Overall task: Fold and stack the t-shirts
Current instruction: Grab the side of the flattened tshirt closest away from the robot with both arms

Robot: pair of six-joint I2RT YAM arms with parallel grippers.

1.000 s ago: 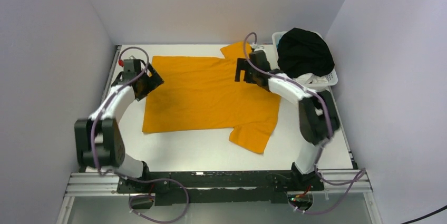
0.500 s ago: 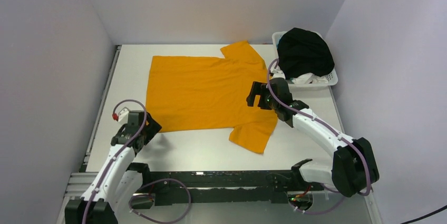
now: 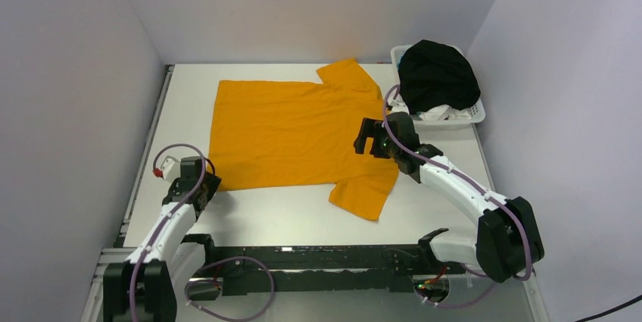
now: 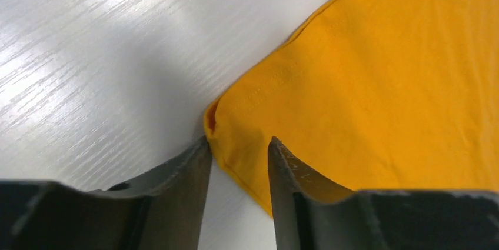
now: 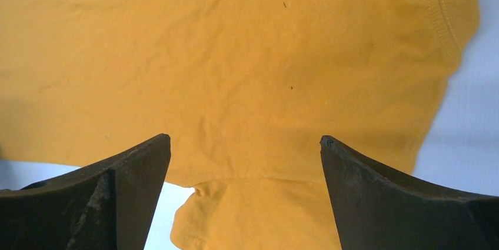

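A mustard-orange t-shirt [image 3: 288, 132] lies spread flat on the white table [image 3: 303, 216], its sleeves pointing to the far side and the near side at the right. My left gripper [image 3: 203, 186] is down at the shirt's near left hem corner [image 4: 235, 120]. In the left wrist view that gripper [image 4: 239, 139] has its jaws narrowed but still apart, and the slightly bunched corner lies between them. My right gripper [image 3: 367, 136] hovers wide open over the shirt's right side. In the right wrist view that gripper [image 5: 245, 139] spans the near sleeve seam [image 5: 259, 176]. A black t-shirt [image 3: 437, 76] is heaped in the basket.
The white plastic basket [image 3: 475, 114] stands at the far right corner, with pale cloth under the black heap. Grey walls close in the table on three sides. The black rail holding the arm bases [image 3: 318, 257] runs along the near edge.
Both arms have come nearer: the left from the middle of the left hem edge to the near left corner, the right from the collar to the near sleeve. The left jaws have narrowed around the corner.
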